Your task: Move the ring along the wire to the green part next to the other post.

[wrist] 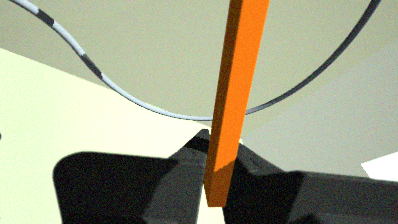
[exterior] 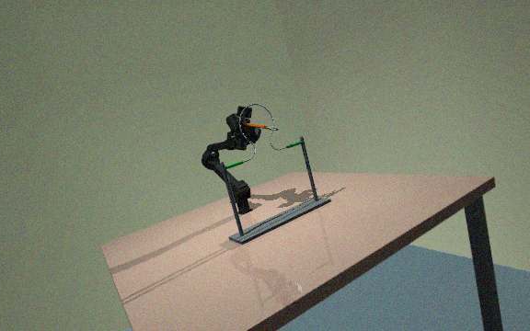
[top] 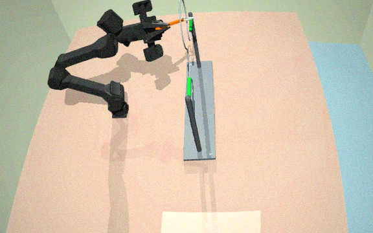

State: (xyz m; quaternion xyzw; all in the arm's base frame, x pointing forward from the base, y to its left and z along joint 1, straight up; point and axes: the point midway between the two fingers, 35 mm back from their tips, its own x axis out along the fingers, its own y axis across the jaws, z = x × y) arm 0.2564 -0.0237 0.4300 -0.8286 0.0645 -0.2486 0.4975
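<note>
pinching the orange handle (top: 175, 22) (exterior: 257, 125) (wrist: 238, 95) with the gripper (top: 168, 26) (exterior: 246, 124) (wrist: 218, 165) | ring (top: 187, 19) (exterior: 273, 129) up by the thin grey wire (top: 182, 32) (exterior: 271, 115) (wrist: 150, 107), off both green bits | 2 posts (top: 193, 124) (exterior: 308, 170) upright, pretty much
</note>
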